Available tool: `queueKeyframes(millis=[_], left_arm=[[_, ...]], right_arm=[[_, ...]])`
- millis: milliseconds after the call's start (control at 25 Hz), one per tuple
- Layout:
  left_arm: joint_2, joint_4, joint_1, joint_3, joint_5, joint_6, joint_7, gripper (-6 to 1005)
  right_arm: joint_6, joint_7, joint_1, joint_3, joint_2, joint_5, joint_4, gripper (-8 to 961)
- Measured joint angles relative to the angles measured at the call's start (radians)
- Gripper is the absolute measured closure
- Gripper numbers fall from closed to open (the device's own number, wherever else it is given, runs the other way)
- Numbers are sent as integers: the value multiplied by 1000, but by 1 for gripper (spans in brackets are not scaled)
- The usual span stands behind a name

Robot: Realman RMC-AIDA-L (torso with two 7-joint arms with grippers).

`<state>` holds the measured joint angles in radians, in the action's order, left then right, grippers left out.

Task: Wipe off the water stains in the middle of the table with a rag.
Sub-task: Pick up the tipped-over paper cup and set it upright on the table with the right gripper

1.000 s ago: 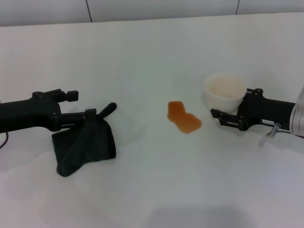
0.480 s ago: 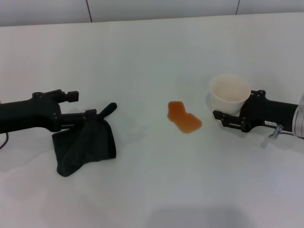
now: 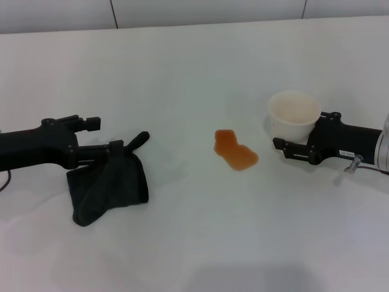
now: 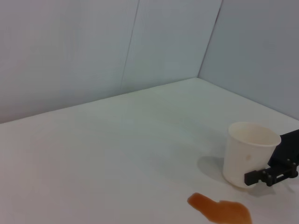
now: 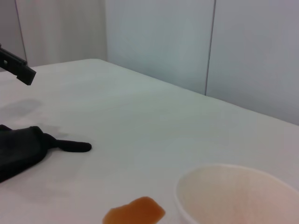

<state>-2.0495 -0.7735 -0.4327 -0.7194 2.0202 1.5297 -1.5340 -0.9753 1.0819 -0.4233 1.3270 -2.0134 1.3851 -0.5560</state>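
The water stains are an orange-brown lobed puddle in the middle of the white table; they also show in the wrist views. The black rag lies crumpled at the left, its pointed tail toward the puddle. My left gripper is open: its lower finger hovers above the rag's top edge, the upper finger stands apart above the table. At the right, my right gripper is shut on a pale cup, a finger on its near side.
The cup stands upright just right of the puddle, a short gap between them. A grey wall runs along the table's far edge. Bare white table lies between the rag and the puddle and along the near side.
My right gripper has carried the cup a little to the right, away from the puddle. The left gripper and the rag have not moved.
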Motion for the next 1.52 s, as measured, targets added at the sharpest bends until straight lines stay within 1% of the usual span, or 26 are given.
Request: queueKeyframes(millis=[120, 560, 760, 880, 1080, 1240, 1360, 1520], left_arm=[[0, 0, -1, 0, 0, 0, 0, 112], [1, 1, -1, 0, 0, 0, -1, 112], [1, 0, -1, 0, 0, 0, -2, 111], [3, 1, -1, 0, 0, -1, -2, 111], [6, 1, -1, 0, 2, -2, -2, 112], [6, -2, -1, 0, 9, -3, -7, 111], [5, -4, -1, 0, 9, -4, -11, 111], [5, -5, -1, 0, 9, -4, -12, 111]], right_arm=[[7, 17, -2, 2, 1, 6, 0, 284], [10, 21, 3, 0, 1, 5, -16, 81], [9, 30, 6, 5, 1, 10, -24, 81], [5, 46, 8, 5, 6, 12, -25, 81], [-1, 60, 9, 5, 9, 13, -26, 81], [-3, 104, 18, 2, 10, 66, -54, 81], [-3, 156, 50, -1, 9, 126, -123, 81], [-3, 176, 106, -2, 7, 142, -205, 81]])
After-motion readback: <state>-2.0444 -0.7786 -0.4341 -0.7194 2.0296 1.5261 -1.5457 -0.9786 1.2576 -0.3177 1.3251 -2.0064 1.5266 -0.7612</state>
